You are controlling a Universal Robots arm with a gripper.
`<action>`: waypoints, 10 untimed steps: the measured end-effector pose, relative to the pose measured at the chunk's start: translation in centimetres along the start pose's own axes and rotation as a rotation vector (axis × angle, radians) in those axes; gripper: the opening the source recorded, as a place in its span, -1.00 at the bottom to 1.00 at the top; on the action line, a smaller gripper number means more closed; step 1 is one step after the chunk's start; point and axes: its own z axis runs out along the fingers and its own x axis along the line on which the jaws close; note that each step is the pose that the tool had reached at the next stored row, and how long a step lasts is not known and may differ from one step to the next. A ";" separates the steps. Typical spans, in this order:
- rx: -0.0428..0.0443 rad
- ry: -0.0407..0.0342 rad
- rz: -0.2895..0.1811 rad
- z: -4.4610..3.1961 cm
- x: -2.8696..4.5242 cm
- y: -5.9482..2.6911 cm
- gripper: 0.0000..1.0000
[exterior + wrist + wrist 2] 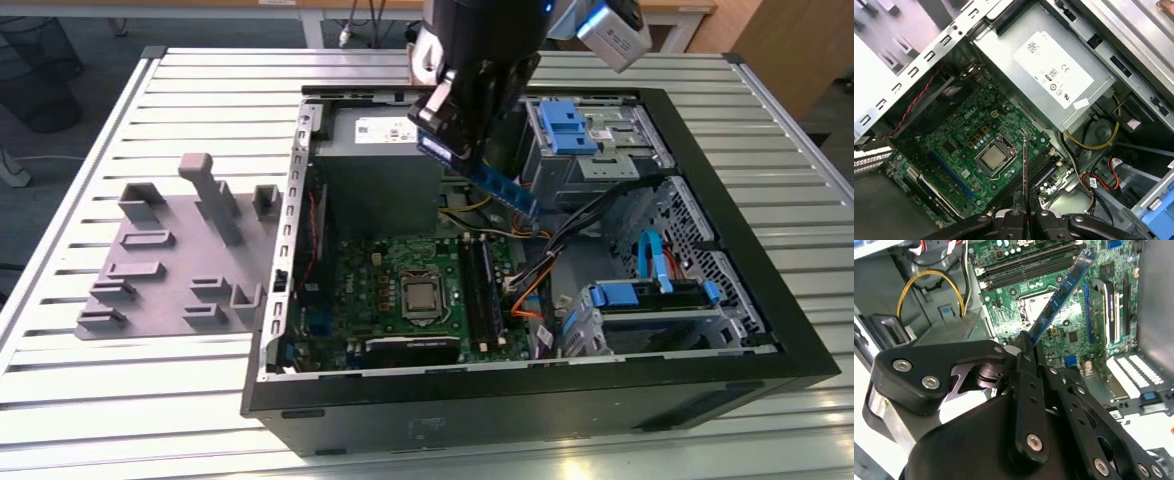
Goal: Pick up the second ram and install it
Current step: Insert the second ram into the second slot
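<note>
In the exterior view, the black gripper point(470, 150) hangs above the open computer case point(747, 300), clamping the slim blue-green memory stick point(507, 190). In the second wrist view, the stick point(1061, 292) slants over the green motherboard point(1054, 270). In the first wrist view, it point(1025, 170) appears edge-on, seemingly above the black slots point(1026, 177).

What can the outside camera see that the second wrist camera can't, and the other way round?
The exterior view, unlike the second wrist view, shows the grey plastic tray with upright blocks on the slatted table, outside the computer case, plus the blue drive brackets. The second wrist view shows the gripper's black linkage close up and a looped yellow cable. Both show the gripper shut on the second ram, held tilted above the green motherboard and its black memory slots.
</note>
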 end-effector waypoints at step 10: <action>-0.0002 -0.0018 0.155 0.17 -0.02 0.03 -0.72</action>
